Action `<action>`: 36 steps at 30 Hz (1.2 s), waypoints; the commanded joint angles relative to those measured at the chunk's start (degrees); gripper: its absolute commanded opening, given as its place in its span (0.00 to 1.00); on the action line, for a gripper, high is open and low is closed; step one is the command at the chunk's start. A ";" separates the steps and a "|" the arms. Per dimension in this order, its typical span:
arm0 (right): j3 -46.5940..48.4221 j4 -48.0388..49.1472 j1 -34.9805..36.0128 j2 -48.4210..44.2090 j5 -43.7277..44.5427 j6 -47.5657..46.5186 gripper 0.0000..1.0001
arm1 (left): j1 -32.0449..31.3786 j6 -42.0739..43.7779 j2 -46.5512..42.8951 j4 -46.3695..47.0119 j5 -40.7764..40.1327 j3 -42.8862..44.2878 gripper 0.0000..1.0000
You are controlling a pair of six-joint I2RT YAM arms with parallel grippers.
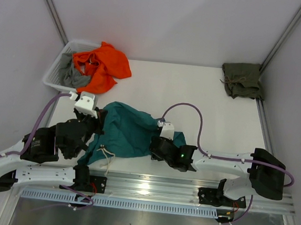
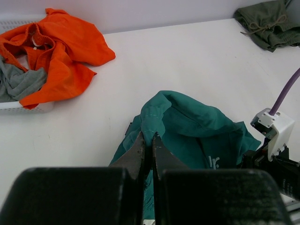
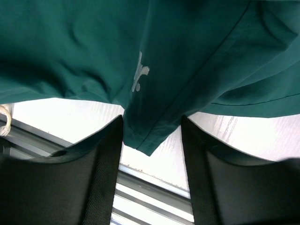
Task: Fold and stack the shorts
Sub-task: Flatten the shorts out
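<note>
Left jaws pinch teal shorts [image 1: 130, 132]; right jaws seemingly straddle corner.

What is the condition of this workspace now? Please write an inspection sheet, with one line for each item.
Surface: white table, no stains seen.
Job's things: teal shorts bunched near the front edge; olive shorts folded in the far right corner.
Clutter: basket at far left, orange garment hanging over its rim, grey garment inside.
Hands: left hand shut on a fold of the teal shorts; right hand open, a hem corner between its fingers.
Cables: purple cable arcs above the table by the right arm; second cable runs along the left arm.
Surroundings: white walls; metal rail at the near edge.
</note>
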 commanded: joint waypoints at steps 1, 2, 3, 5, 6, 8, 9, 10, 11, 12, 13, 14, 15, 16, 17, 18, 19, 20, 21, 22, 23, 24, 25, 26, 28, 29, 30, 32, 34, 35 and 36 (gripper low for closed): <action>-2.32 4.68 0.65 -0.92 2.23 4.01 0.49 | 0.43 0.94 0.50 2.80 0.15 -0.02 0.00; -2.59 5.29 0.74 -0.75 2.23 4.01 0.47 | 0.43 0.94 0.50 2.89 0.23 -0.20 0.01; -2.59 5.48 0.74 -0.40 2.23 4.01 0.46 | 0.43 0.94 0.50 2.89 0.24 -0.28 0.01; -2.33 5.74 0.74 0.13 2.14 3.84 0.34 | 0.43 0.94 0.41 2.89 0.24 -0.37 0.00; -2.07 5.74 0.74 0.04 2.31 3.40 0.17 | 0.43 0.94 0.33 2.89 0.24 -0.37 0.01; -1.54 4.78 0.48 -0.65 2.23 1.74 0.06 | 0.43 0.85 0.15 2.89 0.24 -0.37 0.00; -0.15 3.64 0.04 -1.01 2.14 0.94 0.00 | 0.43 0.68 0.06 2.63 0.24 -0.29 0.01; 0.82 1.80 -0.48 -1.45 2.49 0.24 0.00 | 0.43 0.59 -0.03 2.63 0.15 -0.29 0.01; 1.79 -2.39 -2.05 -3.10 3.28 -0.90 0.00 | 0.43 0.50 -0.29 2.63 0.15 -0.37 0.01; 3.02 -4.43 -3.20 -4.17 3.98 -3.09 0.00 | 0.43 0.50 -0.38 2.98 0.15 -0.37 0.01; 5.29 -7.33 -4.78 -5.39 3.12 -5.02 0.00 | 0.52 0.68 -0.55 3.50 0.84 -0.89 0.01; 6.62 -8.49 -8.71 -6.62 1.45 -7.65 0.00 | 0.70 1.03 -0.90 4.38 1.46 -1.16 0.01; 8.29 -9.72 -11.01 -8.90 -0.56 -13.25 0.00 | 1.05 1.55 -1.17 5.34 2.34 -1.69 0.01; 10.39 -11.21 -13.04 -9.97 -2.41 -16.52 0.00 | 1.40 1.73 -1.60 6.75 2.95 -1.95 0.01; 15.37 -15.40 -16.89 -11.11 -3.39 -19.43 0.00 | 2.27 1.64 -2.13 7.28 3.83 -2.04 0.01; 18.30 -17.96 -18.58 -11.29 -2.09 -23.72 0.00 | 2.72 1.64 -2.40 7.72 4.19 -1.87 0.00; 23.11 -21.47 -20.25 -11.29 -0.43 -27.16 0.00 | 3.33 1.64 -2.57 7.81 5.23 -1.08 0.00; 25.07 -22.29 -23.05 -11.47 1.07 -30.15 0.00 | 5.08 1.12 -2.49 7.38 5.94 1.01 0.01; 26.66 -22.38 -24.29 -11.47 2.74 -35.31 0.00 | 6.49 1.03 -2.23 6.33 6.91 2.08 0.01; 28.15 -21.69 -25.70 -11.38 3.89 -37.54 0.00 | 7.89 1.03 -1.70 5.80 8.39 3.48 0.00; 30.95 -20.90 -27.45 -11.30 4.25 -39.39 0.00 | 11.21 1.38 -0.91 5.62 11.72 7.41 0.00; 32.46 -20.19 -30.86 -10.69 4.16 -40.97 0.00 | 13.16 1.55 0.92 5.18 13.66 8.75 0.01; 34.04 -18.62 -32.64 -10.42 3.90 -42.82 0.00 | 14.75 1.90 2.07 4.92 15.86 12.34 0.00; 37.19 -17.74 -34.22 -10.24 2.85 -43.62 0.00 | 17.55 2.86 3.30 4.48 18.58 14.20 0.00; 40.19 -15.46 -37.57 -10.41 3.89 -44.76 0.00 | 19.24 4.36 7.07 2.98 18.69 22.09 0.00; 41.60 -14.48 -38.01 -10.85 4.07 -45.46 0.00 | 19.85 6.54 7.88 2.63 18.43 24.04 0.00; 43.79 -13.52 -38.02 -11.64 4.42 -45.56 0.00 | 19.86 8.04 8.14 3.41 19.04 28.06 0.00; 45.82 -11.06 -37.58 -15.67 3.81 -47.39 0.00 | 19.86 10.07 6.66 4.03 21.23 30.03 0.00; 46.45 -7.03 -36.97 -19.62 1.72 -47.93 0.00 | 19.86 11.05 5.17 4.21 27.11 34.93 0.00; 46.36 -5.35 -36.79 -24.17 0.74 -47.50 0.00 | 19.86 11.05 5.25 2.91 28.78 36.70 0.00; 46.01 -1.68 -36.70 -26.39 -2.40 -47.32 0.00 | 19.86 11.22 5.60 0.28 32.02 40.81 0.00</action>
